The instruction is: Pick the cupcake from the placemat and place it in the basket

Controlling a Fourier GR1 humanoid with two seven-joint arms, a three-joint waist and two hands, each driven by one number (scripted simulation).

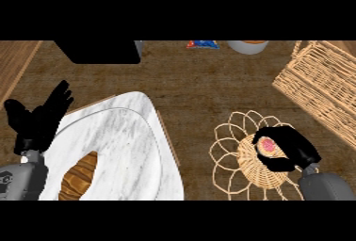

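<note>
A cupcake (267, 146) with pink frosting sits over the round wicker placemat (240, 153) at the lower right. My right hand (292, 149) is curled round it, thumb on the near side and fingers on the far side, hiding most of it. The wicker basket (321, 84) stands at the right edge, up and right of the placemat. My left hand (38, 120) rests open at the left edge, fingers pointing up, holding nothing.
A large white marble plate (118, 141) with a croissant (78, 176) fills the lower left. A black box (97, 51), a blue and red packet (201, 44) and a white bowl (247, 46) line the far edge.
</note>
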